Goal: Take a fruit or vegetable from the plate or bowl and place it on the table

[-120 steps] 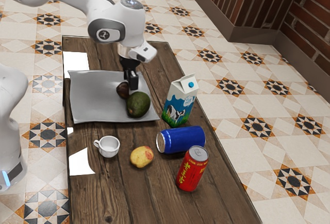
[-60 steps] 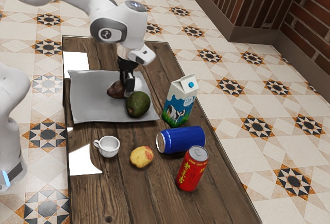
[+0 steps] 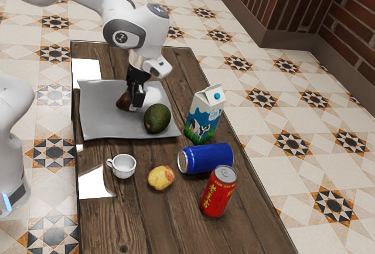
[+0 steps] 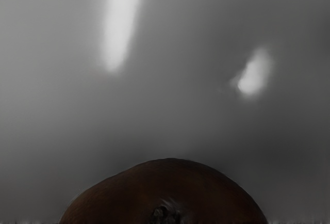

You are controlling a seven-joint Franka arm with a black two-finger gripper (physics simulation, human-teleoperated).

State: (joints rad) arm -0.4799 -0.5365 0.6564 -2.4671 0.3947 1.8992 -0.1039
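Support: rectangular wooden table [image 3: 135, 225], dark brown planks running lengthwise, grain and knots visible. White patches on the surface along the edge at the exterior view's left.

Directly on it:
- Grey square plate [image 3: 102, 116], edges slightly wavy, toward the far end.
- Milk carton [image 3: 202, 119], upright, blue cap, cow print; just beside the plate, at the exterior view's right.
- Blue can [image 3: 208, 158], on its side, near the carton.
- Red can [image 3: 218, 192], upright, yellow characters; close by the blue can, contact cannot be judged.
- Yellow potato [image 3: 161, 178], reddish blotches, between blue can and cup.
- White cup [image 3: 124, 166], upright, handle toward the exterior view's left.
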